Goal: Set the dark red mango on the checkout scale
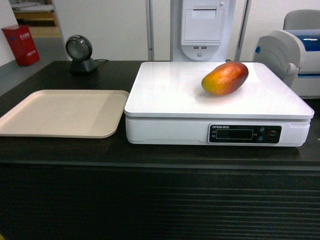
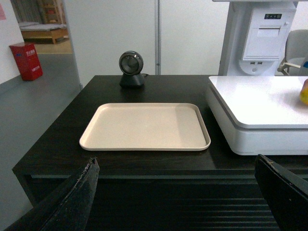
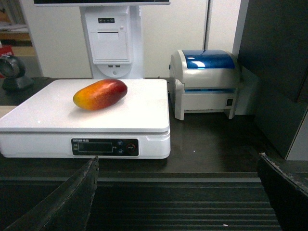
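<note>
A white-walled room with a grey floor lies behind the checkout (image 1: 150, 200), whose black surface carries several things above a ribbed dark front. The dark red mango (image 1: 225, 78) lies on its side on the white platform of the scale (image 1: 170, 95), toward the rear right part, its red end pointing to the right and its orange-yellow end to the left. The scale's black display panel faces forward. Just beside the scale on the left lies a beige tray (image 1: 60, 112), and behind that stands a round dark scanner (image 1: 80, 54). To the scale's right is a white printer with a blue lid (image 3: 207, 82). In both wrist views the left fingers (image 2: 72, 197) and the right fingers (image 3: 72, 197) stand wide apart, holding nothing, well in front of the surface.
</note>
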Robot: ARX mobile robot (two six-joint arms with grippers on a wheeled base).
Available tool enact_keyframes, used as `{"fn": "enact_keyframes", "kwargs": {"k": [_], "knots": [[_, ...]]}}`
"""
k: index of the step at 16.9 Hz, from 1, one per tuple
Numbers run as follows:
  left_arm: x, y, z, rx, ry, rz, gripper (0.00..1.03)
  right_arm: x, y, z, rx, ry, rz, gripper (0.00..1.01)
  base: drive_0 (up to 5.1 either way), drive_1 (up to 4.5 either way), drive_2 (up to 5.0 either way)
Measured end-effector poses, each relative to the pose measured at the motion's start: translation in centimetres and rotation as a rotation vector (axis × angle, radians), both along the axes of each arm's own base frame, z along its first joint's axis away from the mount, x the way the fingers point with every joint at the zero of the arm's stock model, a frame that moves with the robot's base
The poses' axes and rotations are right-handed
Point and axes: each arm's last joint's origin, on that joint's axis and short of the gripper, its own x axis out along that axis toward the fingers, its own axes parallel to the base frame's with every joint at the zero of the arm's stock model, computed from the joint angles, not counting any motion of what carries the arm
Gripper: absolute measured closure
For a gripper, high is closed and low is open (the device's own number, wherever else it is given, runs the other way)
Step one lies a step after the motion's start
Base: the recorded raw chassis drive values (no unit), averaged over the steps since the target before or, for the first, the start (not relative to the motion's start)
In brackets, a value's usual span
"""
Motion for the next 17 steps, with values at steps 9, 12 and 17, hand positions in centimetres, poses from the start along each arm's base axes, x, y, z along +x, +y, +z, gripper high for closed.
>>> {"fn": "enact_keyframes", "kwargs": {"k": [9,12,17], "knots": [[0.00,0.00,0.00,0.000,0.000,0.000,0.05,0.00,0.00,0.00,0.000,0.000,0.000,0.03,0.0,0.00,0.0],[0.00,0.00,0.00,0.000,0.000,0.000,0.05,0.00,0.00,0.00,0.000,0.000,0.000,0.03,0.0,0.00,0.0],[0.00,0.00,0.00,0.003,0.000,0.000,0.05,0.00,0.00,-0.01,0.001,0.001,0.000,0.03,0.0,0.00,0.0]]}}
